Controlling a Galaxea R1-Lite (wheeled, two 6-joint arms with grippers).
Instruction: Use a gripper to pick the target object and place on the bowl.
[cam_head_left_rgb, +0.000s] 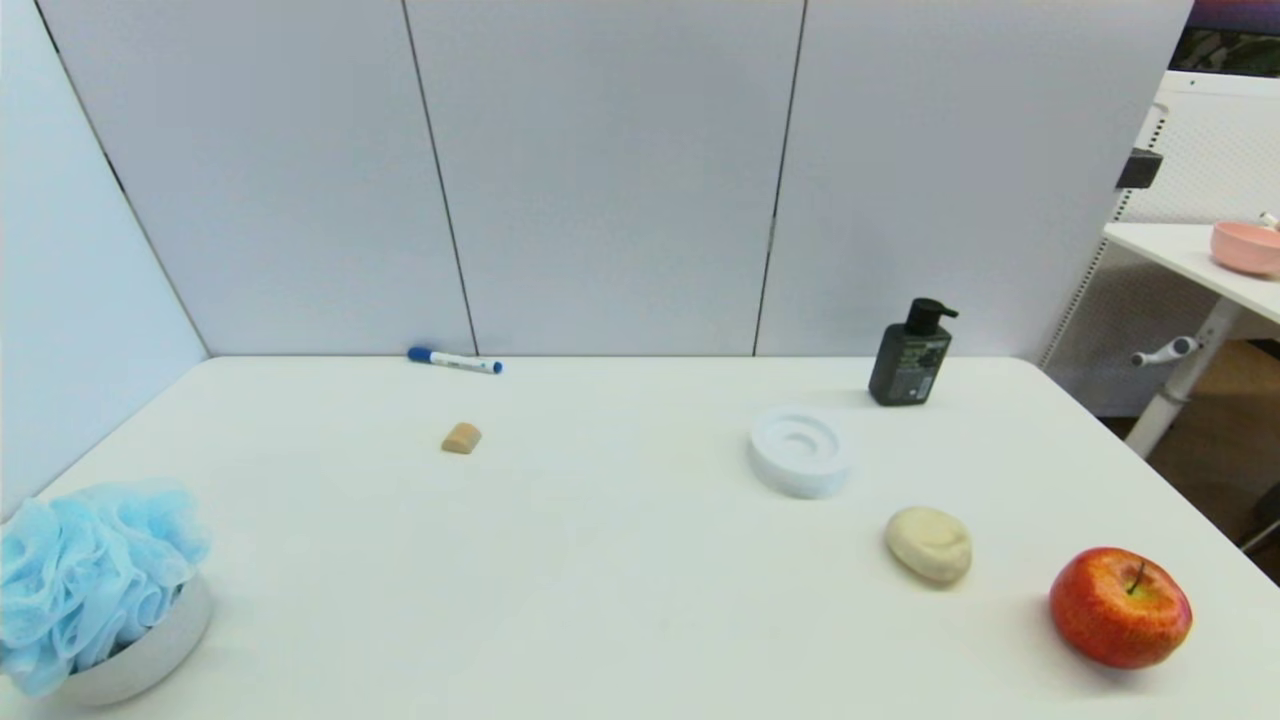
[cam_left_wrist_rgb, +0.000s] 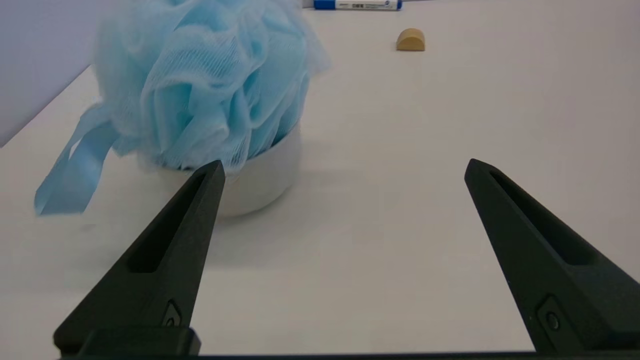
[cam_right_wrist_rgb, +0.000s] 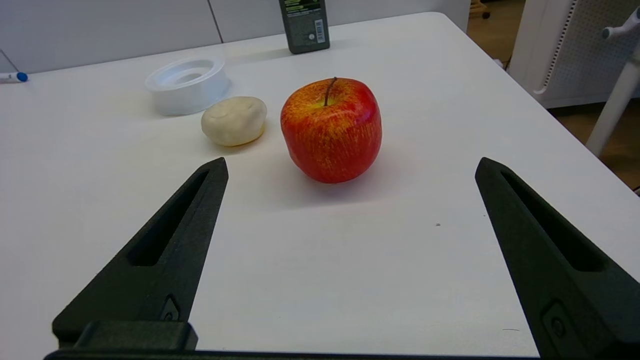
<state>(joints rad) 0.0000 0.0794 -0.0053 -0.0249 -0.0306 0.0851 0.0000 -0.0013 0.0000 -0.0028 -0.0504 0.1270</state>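
Our left gripper hangs spread wide, released, near the blue pouf sitting in the bowl at the table's near-left corner.

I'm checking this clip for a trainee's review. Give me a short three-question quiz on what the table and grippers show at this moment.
1. True or false: the blue bath pouf sits in the white bowl.
2. Which thing lies nearest the red apple? A) the cream soap B) the blue marker C) the tan block
3. Fill in: the left gripper and the right gripper both have their fingers ____ and hold nothing.

Key: 1 true; 2 A; 3 open.
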